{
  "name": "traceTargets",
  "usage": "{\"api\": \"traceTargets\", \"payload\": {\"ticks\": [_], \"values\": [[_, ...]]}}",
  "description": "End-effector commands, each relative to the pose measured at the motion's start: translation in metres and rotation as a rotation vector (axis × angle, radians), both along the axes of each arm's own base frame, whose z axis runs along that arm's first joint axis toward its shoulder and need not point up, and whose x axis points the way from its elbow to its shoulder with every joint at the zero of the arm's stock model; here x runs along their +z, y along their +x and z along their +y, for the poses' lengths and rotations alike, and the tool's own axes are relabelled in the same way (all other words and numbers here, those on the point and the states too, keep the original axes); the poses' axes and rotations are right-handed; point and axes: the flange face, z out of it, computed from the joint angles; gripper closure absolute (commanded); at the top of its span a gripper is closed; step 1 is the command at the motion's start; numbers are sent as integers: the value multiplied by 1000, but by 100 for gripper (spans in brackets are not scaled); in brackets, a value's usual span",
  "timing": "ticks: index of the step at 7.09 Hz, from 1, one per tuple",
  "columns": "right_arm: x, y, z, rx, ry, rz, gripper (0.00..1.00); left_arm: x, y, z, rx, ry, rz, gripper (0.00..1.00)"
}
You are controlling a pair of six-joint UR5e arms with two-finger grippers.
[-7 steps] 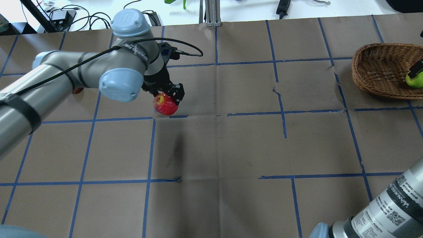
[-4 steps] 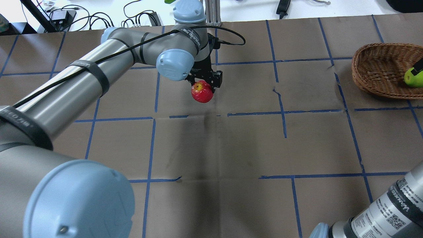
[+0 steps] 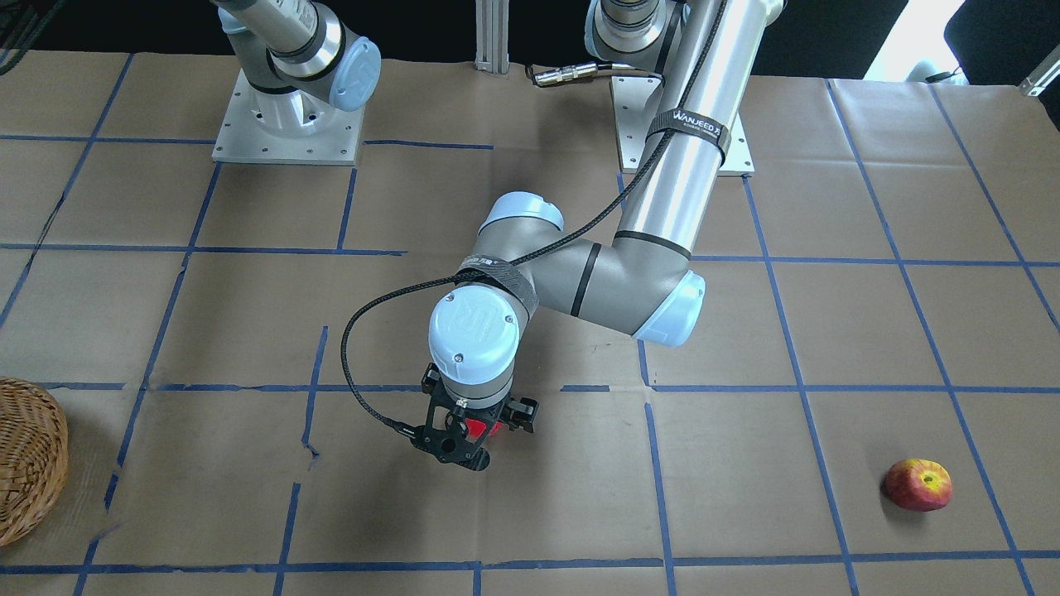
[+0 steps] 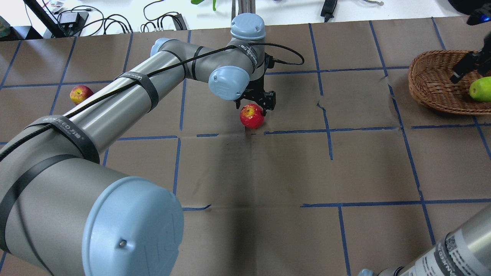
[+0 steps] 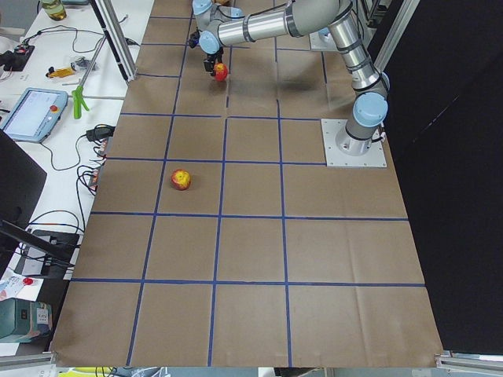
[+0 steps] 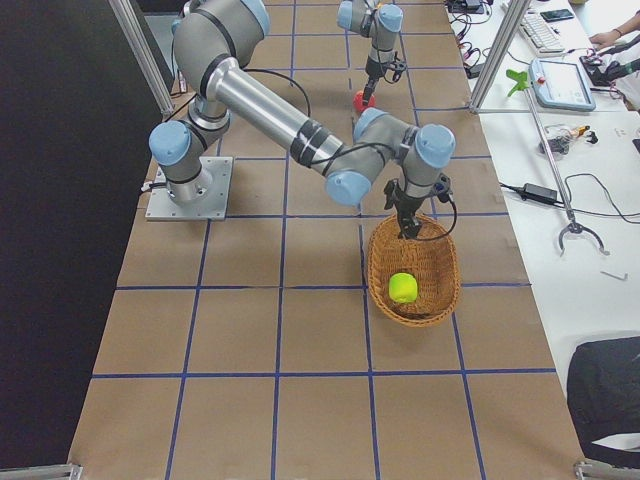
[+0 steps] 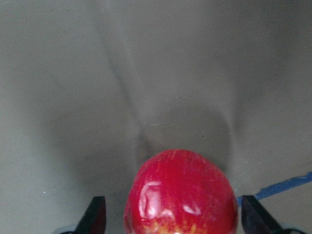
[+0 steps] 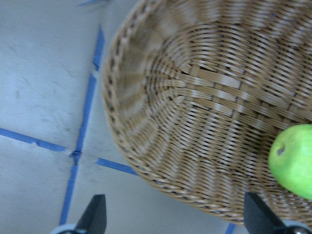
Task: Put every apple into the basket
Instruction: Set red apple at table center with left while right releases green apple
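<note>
My left gripper (image 4: pixel 256 106) is opening around the solid red apple (image 4: pixel 252 115) and letting it go just above the table's middle; the left wrist view shows the apple (image 7: pixel 181 192) between both fingers. The red-and-yellow apple (image 4: pixel 81 94) lies on the table at the far left, but at the far right in the front-facing view (image 3: pixel 918 484). The yellow-green apple (image 4: pixel 481 89) lies inside the wicker basket (image 4: pixel 427 86) at the far right. My right gripper (image 6: pixel 407 225) is open and empty above the basket's near rim; its wrist view shows the basket (image 8: pixel 195 97) and the green apple (image 8: pixel 295 161).
The table is covered in brown paper with a blue tape grid (image 4: pixel 326 130). Cables and gear (image 4: pixel 73 19) lie beyond the far edge. The left arm's long link (image 4: pixel 115 99) stretches across the left half of the table.
My left arm has carried the red apple to the right, toward the table's middle. My right gripper has drawn up and away from the green apple, which stays in the basket.
</note>
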Motion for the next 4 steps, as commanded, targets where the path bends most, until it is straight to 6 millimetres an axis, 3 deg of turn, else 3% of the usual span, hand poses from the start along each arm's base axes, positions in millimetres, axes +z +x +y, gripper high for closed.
{"api": "traceTargets", "payload": {"ticks": [1, 2, 3, 4], "values": [[-6, 122, 47, -116, 3, 14, 0, 44, 14, -3, 19, -46, 17, 1], [-27, 176, 60, -145, 12, 20, 0, 79, 57, -11, 65, -39, 13, 1], [-33, 243, 60, -195, -4, 34, 0, 121, 159, -6, 202, 49, -12, 1], [-36, 304, 63, -204, -29, 38, 0, 135, 266, 4, 239, 86, 5, 1]]}}
